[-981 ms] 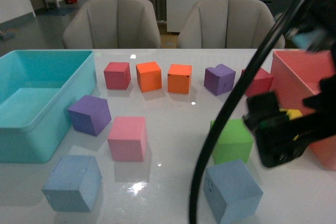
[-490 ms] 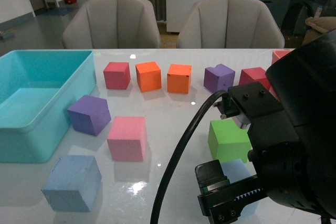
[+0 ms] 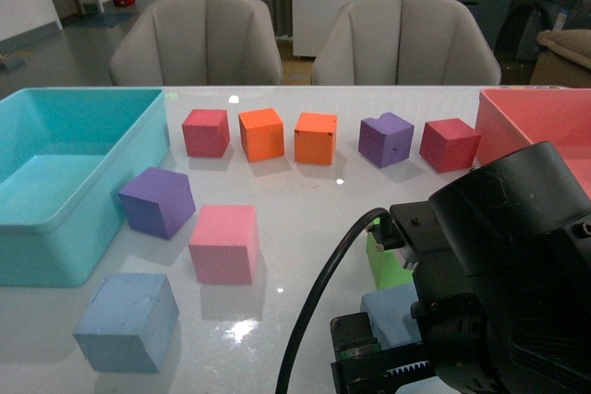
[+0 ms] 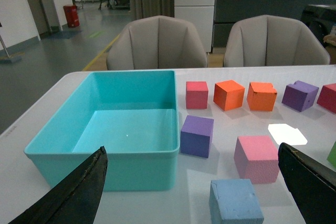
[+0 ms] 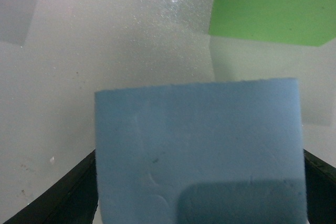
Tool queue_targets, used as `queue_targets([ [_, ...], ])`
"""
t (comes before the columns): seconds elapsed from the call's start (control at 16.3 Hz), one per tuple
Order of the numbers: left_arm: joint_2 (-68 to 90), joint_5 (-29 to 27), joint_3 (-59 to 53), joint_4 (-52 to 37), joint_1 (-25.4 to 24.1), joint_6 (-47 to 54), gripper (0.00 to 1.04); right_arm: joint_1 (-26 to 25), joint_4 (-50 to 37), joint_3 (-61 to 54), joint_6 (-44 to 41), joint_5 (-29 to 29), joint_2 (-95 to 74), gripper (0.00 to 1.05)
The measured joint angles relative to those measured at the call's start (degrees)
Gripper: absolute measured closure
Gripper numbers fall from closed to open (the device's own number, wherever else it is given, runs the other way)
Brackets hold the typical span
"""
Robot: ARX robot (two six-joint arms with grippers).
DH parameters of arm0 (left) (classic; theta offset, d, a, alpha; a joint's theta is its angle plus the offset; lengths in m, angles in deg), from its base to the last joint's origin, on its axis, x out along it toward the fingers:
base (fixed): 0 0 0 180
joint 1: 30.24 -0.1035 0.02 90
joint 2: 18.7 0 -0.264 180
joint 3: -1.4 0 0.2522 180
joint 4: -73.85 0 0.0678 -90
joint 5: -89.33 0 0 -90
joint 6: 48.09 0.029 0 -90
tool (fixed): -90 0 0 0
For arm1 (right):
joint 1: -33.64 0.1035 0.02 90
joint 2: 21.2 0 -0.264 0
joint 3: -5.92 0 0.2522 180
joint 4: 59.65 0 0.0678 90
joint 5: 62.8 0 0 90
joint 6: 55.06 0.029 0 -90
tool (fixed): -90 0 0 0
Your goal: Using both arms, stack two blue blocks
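Blue block, right: pale blue block (image 3: 390, 311) sits on the white table (image 3: 305, 196), near the front edge. In the front view it is mostly hidden under the right arm's black head. In the right wrist view it (image 5: 199, 150) fills the lower middle of the frame, square-on.
Blue block, left: second blue block (image 3: 126, 320) stands alone at the front left, well apart from the first, untouched.
Right gripper: right gripper (image 5: 198, 199) is low over its block, spread wide, a dark finger showing at each side face. Cannot tell whether the pads press yet. Block looks to be resting on the table.
Left gripper: left gripper (image 4: 194, 198) hangs above the table, fingers wide and empty, with the left block (image 4: 235, 203) ahead of it between the fingers.
Neighbours: green cube (image 3: 386, 260) is just beside the right block on its far side. Pink cube (image 3: 223, 243) and purple cube (image 3: 157, 200) lie beyond the left block, with the turquoise bin (image 3: 55, 237) alongside.
Stage, judged: first grasp not confirmed, nothing stacked.
Risk, closing: if the fingers sit off-centre, the foam may twist or squash and come up tilted.
Risk, crowding: a finger drifting toward the green cube could shove it or pinch both together.
Risk, cable: the black cable (image 3: 309, 320) loops low and could drag across the cubes when carrying leftward.
Risk, stacking: a tilted release would likely slide off the lower block, and the arms may meet near it.
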Motion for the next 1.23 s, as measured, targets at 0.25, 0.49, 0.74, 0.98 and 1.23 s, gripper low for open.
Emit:
queue_targets([
  [0.25,0.0,0.0,0.0,0.0,0.0,0.0,0.07,-1.9,-1.7,-3.5,-0.9,-0.3,1.5,0.36],
  [0.49,0.0,0.0,0.0,0.0,0.0,0.0,0.07,-4.2,3.4,-4.5,-1.9,1.0,14.6,0.58],
  [0.74,0.0,0.0,0.0,0.0,0.0,0.0,0.07,-4.5,8.2,3.5,-2.4,2.3,21.2,0.61],
  [0.98,0.0,0.0,0.0,0.0,0.0,0.0,0.07,-4.4,10.0,14.2,-3.4,2.2,13.0,0.61],
  [1.23,0.0,0.0,0.0,0.0,0.0,0.0,0.07,-3.1,15.5,29.6,-4.5,1.8,0.9,0.61],
])
